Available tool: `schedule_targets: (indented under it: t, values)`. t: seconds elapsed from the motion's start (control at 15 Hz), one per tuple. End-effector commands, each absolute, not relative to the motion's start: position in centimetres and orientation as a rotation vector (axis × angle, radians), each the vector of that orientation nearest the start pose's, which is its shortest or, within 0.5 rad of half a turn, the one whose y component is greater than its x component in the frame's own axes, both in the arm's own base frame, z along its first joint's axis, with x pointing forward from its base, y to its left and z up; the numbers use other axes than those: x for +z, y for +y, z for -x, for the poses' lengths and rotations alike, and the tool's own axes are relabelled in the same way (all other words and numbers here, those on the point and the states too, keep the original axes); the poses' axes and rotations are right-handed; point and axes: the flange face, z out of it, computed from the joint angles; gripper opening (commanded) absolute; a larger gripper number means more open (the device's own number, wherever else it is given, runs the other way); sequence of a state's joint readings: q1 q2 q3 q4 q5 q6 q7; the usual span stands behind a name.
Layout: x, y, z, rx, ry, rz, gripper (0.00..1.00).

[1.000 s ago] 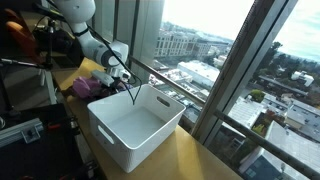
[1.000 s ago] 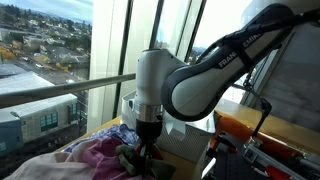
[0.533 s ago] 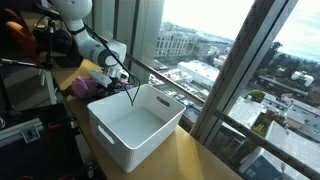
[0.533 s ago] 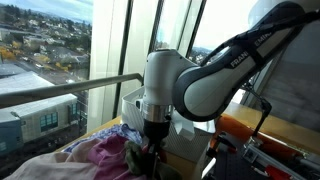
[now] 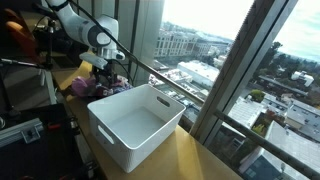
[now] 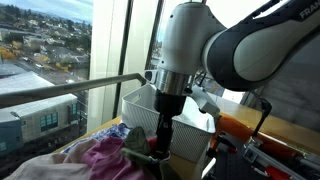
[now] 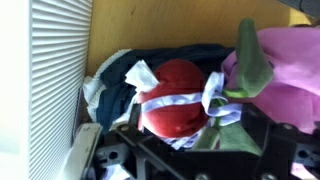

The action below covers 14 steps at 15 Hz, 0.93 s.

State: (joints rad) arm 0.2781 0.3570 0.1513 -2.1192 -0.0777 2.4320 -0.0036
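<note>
The tool [image 6: 152, 156] hung released, jaws apart and empty, just above the heap of clothes [image 5: 95, 85] on the counter [image 5: 195, 158], beside the white bin [image 5: 140, 125]. In the wrist view the red plush flower [image 7: 175, 95] lay directly beneath it, with the bin's wall at its 9 o'clock and a pink cloth [image 7: 290, 75] at its 3 o'clock. A clean grasp would probably want the jaws centred over the red flower's crown, coming straight down and pinching that flower alone. A second earlier the jaws sat pinched low in the clothes; since then they had spread and the arm had risen.
</note>
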Motion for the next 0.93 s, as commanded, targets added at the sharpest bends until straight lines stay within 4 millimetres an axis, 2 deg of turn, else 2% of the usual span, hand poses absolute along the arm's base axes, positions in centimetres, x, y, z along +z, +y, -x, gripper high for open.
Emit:
schedule_targets:
  t: [0.0, 0.47, 0.73, 0.87]
  values:
    - [28.1, 24.5, -51.1, -0.02, -0.847, 3.058, 1.0]
    - [32.4, 26.2, -51.8, -0.146, -0.951, 3.05, 1.0]
    - [33.2, 27.6, -52.6, -0.209, -1.02, 3.046, 1.0]
    - [32.8, 28.5, -53.1, -0.232, -1.06, 3.048, 1.0]
